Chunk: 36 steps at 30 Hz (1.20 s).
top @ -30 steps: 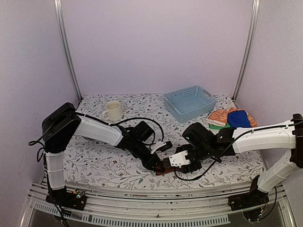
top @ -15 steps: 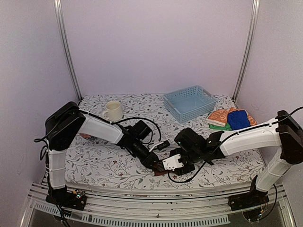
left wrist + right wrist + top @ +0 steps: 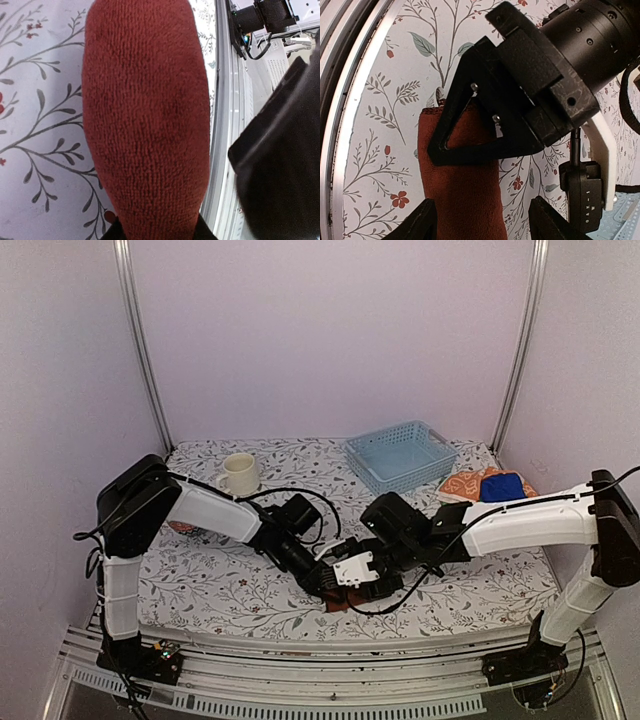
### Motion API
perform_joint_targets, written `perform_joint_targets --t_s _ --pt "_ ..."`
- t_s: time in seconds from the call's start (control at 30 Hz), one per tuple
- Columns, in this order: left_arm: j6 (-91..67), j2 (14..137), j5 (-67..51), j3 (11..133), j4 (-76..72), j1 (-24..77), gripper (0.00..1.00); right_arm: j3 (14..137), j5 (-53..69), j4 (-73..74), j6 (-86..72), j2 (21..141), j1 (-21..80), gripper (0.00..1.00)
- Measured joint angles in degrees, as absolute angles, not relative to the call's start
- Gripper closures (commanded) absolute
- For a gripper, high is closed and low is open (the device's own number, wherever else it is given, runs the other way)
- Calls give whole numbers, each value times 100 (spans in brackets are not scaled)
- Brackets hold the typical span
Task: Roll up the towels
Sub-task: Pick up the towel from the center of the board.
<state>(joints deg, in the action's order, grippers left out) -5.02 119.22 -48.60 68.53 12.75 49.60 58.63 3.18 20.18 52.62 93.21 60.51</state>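
Left arm [image 3: 210, 512]: shoulder raised at the left, forearm sloping down and right across the table [image 3: 200, 580], wrist low near the front edge. Left gripper [image 3: 325, 582] narrow, clamped on the rust towel [image 3: 145, 115]. In its own wrist view the towel runs out from between the fingers and fills most of the frame. From the right wrist view one black triangular finger [image 3: 490, 150] lies flat over the towel's upper end. The other is hidden beneath, so from that side the grip is probable, not certain.

Right arm [image 3: 520, 525]: stretched long from the right, forearm nearly level, wrist bent down at centre front. Right gripper [image 3: 352, 580] wide, holding nothing. Its fingers [image 3: 417, 225] stand either side of the towel, one at the towel's edge, the other apart from it.

The two grippers meet nose to nose, just beside each other, over the towel.

Rust towel: a narrow roll lying on the table at centre front, close to the rail [image 3: 225, 150]. From above only a dark sliver shows below the grippers; both heads cover the rest.

Around:
- Mug [image 3: 239, 475] upright at back left, well apart.
- Basket [image 3: 400, 457] at back right.
- Blue towel [image 3: 503, 486] on orange towel [image 3: 458, 485], piled just right of the basket, behind the right arm.
- Cable [image 3: 300, 495] loops over the table by the left wrist.
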Motion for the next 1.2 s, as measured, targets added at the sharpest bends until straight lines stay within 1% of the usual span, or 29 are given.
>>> perform_joint_targets --t_s 0.3,0.47,0.7,0.73,0.77,0.83,0.87,0.93,1.0,1.07,1.13,1.2 --pt "-458 11922 -4862 6855 1286 4956 88 5848 198 2001 5277 9939 6064 35" --pt "-458 11922 -4864 6864 1315 4954 88 5848 158 1876 5277 10079 6064 38" --pt "-462 11922 -4880 6875 1354 4941 83 5830 161 1697 5236 10248 6064 38" --pt "-464 11922 -4884 6875 1361 4936 82 5813 161 1671 5234 10248 6064 40" --pt "-467 11922 -4888 6875 1365 4930 78 5795 161 1640 5231 10250 6064 46" --pt "-478 11922 -4904 6875 1372 4919 68 5774 156 1581 5216 10261 6064 62" --pt "-495 11922 -4904 6875 1378 4917 61 5771 150 1553 5249 10276 6064 67" --pt "-484 11915 -4877 6873 1376 4899 52 5778 139 1520 5181 10318 6064 75" --pt "-550 11876 -4753 6845 1380 4869 46 5793 139 1529 5124 10331 6062 80" --pt "-569 11775 -4598 6807 1389 4845 38 5813 139 1542 5092 10337 6058 85" --pt "-591 11559 -4355 6722 1433 4807 35 5826 163 1566 5052 10335 6023 87" --pt "-620 11229 -4056 6613 1492 4716 35 5876 228 1667 5015 10335 5951 89"
